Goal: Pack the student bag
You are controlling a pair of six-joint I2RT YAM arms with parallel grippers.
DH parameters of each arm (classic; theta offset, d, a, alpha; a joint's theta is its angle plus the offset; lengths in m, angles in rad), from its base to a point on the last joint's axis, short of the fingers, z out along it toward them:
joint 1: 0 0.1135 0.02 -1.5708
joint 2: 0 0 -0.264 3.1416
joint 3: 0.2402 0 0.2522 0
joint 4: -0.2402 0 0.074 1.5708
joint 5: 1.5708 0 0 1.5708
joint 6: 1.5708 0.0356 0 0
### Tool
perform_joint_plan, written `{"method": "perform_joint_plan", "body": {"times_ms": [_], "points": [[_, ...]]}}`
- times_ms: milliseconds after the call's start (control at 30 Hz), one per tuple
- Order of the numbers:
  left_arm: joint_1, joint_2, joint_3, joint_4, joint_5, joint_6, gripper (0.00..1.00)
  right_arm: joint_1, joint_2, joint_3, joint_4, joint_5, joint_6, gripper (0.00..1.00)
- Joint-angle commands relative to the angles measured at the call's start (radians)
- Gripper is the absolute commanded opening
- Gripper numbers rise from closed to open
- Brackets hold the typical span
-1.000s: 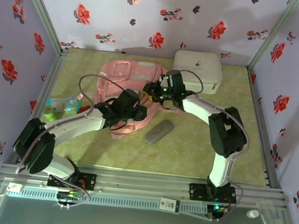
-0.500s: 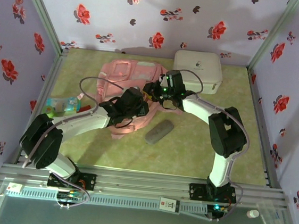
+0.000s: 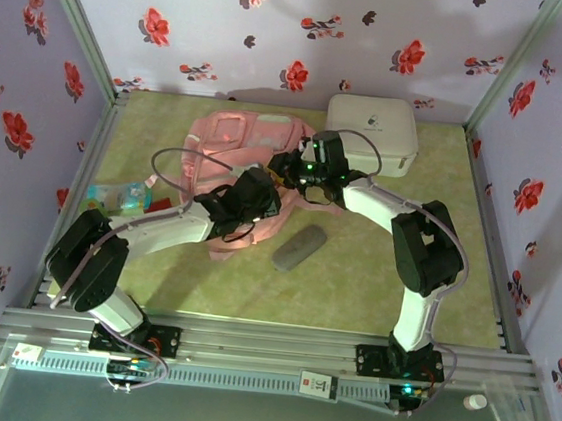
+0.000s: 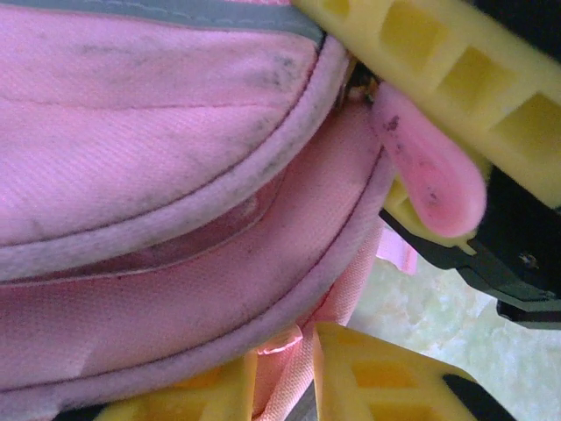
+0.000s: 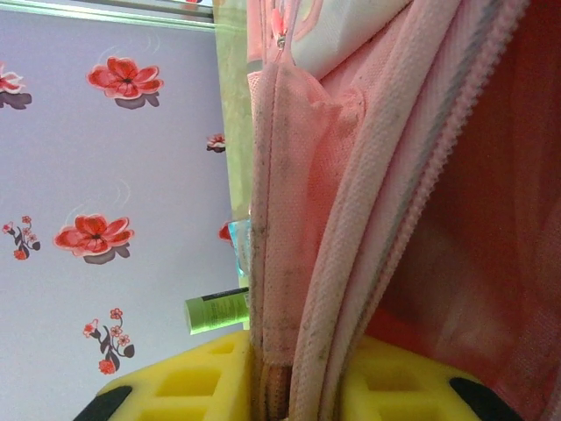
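Observation:
The student bag (image 3: 235, 150), a soft pink backpack, lies flat on the green table left of centre. My left gripper (image 3: 262, 201) is at the bag's near right edge. In the left wrist view its yellow fingers (image 4: 386, 377) are part open at the bag's pink fabric (image 4: 175, 175), and the gripper (image 4: 285, 381) is not yet shut on it. My right gripper (image 3: 288, 167) is just behind, at the bag's right side. Seen from the right wrist, that gripper (image 5: 298, 390) is shut on the bag's zip edge (image 5: 307, 219). The right gripper's yellow finger (image 4: 456, 70) shows close by in the left wrist view.
A white rounded hard case (image 3: 372, 132) stands at the back right of the bag. A grey pouch (image 3: 299, 247) lies on the table just in front of the bag. Blue and green items (image 3: 116, 198) lie at the left wall; a green tube (image 5: 217, 310) shows there.
My left arm has swung right and further in along the bag's edge, towards the right gripper, and its jaws have narrowed at the fabric. The right gripper has barely moved.

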State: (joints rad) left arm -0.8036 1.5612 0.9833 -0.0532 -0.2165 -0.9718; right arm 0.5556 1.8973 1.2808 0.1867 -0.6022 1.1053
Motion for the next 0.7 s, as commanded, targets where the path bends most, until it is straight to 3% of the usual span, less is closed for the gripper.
{"method": "perform_joint_plan", "body": {"times_ms": [0,267,467,667], "points": [[0.009,0.012,-0.029,0.102,-0.111,-0.023,0.23,0.029,-0.008,0.008,0.11,-0.079,0.015,0.24],[0.009,0.003,-0.061,0.161,-0.157,-0.053,0.3,0.037,0.007,0.011,0.158,-0.087,0.056,0.22],[0.009,-0.009,-0.017,-0.04,-0.301,-0.151,0.33,0.053,0.014,0.021,0.143,-0.072,0.043,0.22],[0.009,-0.006,0.008,-0.136,-0.337,-0.168,0.28,0.061,0.022,0.035,0.121,-0.052,0.019,0.21]]}}
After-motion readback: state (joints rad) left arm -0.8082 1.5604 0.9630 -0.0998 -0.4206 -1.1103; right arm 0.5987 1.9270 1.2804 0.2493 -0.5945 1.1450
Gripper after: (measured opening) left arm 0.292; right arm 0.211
